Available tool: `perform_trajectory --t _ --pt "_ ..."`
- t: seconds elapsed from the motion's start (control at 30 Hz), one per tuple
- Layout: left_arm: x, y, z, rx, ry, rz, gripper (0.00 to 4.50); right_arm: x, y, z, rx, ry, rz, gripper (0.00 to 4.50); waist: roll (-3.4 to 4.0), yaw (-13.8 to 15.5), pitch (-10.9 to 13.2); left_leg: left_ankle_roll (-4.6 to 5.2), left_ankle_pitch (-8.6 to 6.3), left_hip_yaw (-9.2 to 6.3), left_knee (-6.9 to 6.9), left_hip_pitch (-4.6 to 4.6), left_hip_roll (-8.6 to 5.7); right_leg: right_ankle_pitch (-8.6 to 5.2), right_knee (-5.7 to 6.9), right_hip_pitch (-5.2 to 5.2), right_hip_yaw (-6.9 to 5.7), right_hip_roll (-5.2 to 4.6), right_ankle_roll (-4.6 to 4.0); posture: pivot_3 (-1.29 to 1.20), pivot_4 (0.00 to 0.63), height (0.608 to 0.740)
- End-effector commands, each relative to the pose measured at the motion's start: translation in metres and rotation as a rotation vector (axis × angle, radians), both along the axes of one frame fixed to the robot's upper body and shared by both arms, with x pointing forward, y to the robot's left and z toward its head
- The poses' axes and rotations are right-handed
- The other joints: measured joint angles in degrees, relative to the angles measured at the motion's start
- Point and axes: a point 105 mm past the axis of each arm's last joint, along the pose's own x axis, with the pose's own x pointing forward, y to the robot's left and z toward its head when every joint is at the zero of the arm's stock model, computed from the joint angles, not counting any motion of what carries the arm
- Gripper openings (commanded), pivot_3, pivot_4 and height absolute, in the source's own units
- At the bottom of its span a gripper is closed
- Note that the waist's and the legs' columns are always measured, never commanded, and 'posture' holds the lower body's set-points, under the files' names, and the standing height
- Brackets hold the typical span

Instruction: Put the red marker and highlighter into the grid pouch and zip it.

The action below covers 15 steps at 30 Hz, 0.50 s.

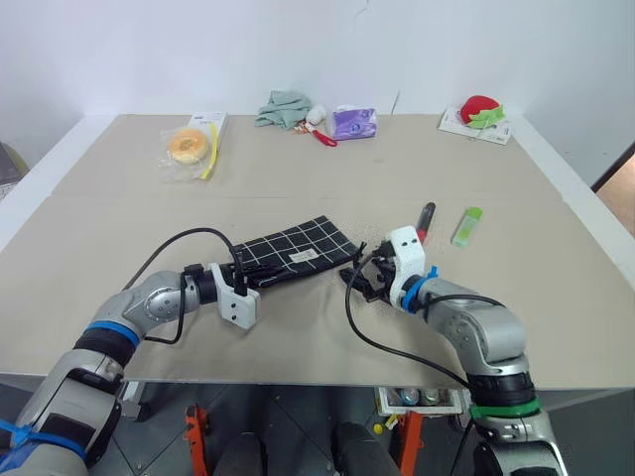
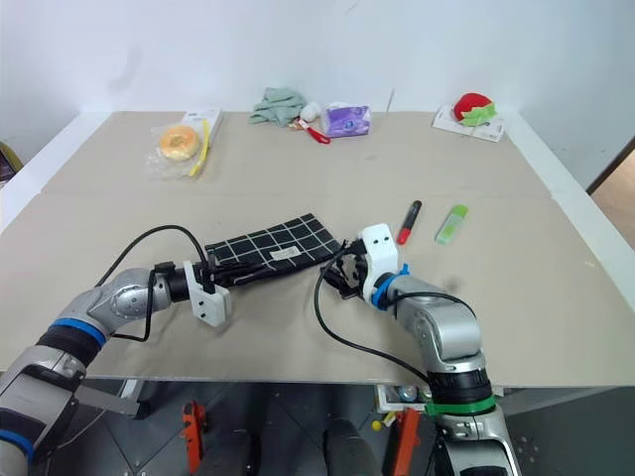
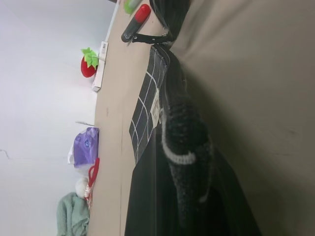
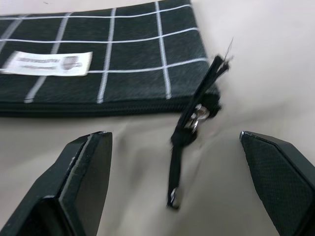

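Grid pouch (image 1: 293,250) lies flat on the table (image 1: 298,178), its end pinched by the closed left hand (image 1: 238,281). Right hand (image 4: 172,191) gapes wide, empty, around the zipper cord (image 4: 189,147). Red marker (image 1: 426,220) and highlighter (image 1: 466,226) wait outside. Risk: the zipper looks shut, though the blurred slider hides whether it's fully closed.

One grid pouch (image 1: 296,250), near the table's (image 1: 119,248) middle. One red marker (image 1: 427,221) and one highlighter (image 1: 467,226), right of the pouch. One bagged donut (image 1: 186,147) and one white box (image 1: 209,121) by the far left corner. Far edge, middle: one green cloth (image 1: 284,108), one purple packet (image 1: 354,123), one red-and-white utensil-like item (image 1: 319,127), though it may be two pieces. One strawberry plush (image 1: 481,110) on one white card (image 1: 474,127), far right corner.
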Motion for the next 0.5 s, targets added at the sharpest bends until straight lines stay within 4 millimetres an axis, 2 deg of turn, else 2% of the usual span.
perform_trajectory --t 0.03,0.07,0.3,0.37,0.5 --pt "-0.01 -0.008 -0.021 0.031 0.063 -0.031 0.0 0.007 0.001 0.005 -0.043 -0.05 -0.005 3.93 0.0 0.03 0.0 0.0 0.0 -0.02 0.0 -0.01 0.0 -0.01 -0.02 0.01 -0.01 0.0 0.01 0.0 0.15 0.74" --pt "-0.01 -0.008 -0.02 0.029 0.063 -0.028 0.0 0.008 0.0 0.004 -0.063 -0.057 -0.005 3.66 0.0 0.04 0.0 0.0 0.0 -0.02 -0.02 -0.02 0.0 -0.02 -0.07 0.03 -0.01 -0.01 0.04 0.0 0.15 0.74" --pt "-0.009 -0.007 -0.019 0.013 0.066 -0.015 0.0 0.0 0.003 -0.001 -0.144 -0.073 0.064 0.08 0.01 0.01 0.0 0.0 -0.01 -0.06 -0.12 -0.01 -0.01 0.03 -0.47 0.2 -0.02 -0.03 0.12 0.0 0.15 0.74" --pt "-0.008 -0.008 -0.018 0.001 0.069 -0.011 0.0 -0.005 0.009 0.001 -0.146 -0.086 0.11 0.08 0.0 0.01 0.0 0.0 -0.01 -0.11 -0.12 -0.01 -0.02 0.03 -0.56 0.27 -0.04 -0.03 0.13 0.0 0.15 0.74" --pt "-0.007 -0.011 -0.016 -0.016 0.07 -0.007 0.0 -0.021 0.033 0.011 -0.112 -0.143 0.272 0.08 0.01 0.01 0.0 -0.01 -0.02 -0.16 -0.13 -0.03 -0.03 0.03 -0.68 0.33 -0.06 -0.03 0.14 0.0 0.15 0.74"
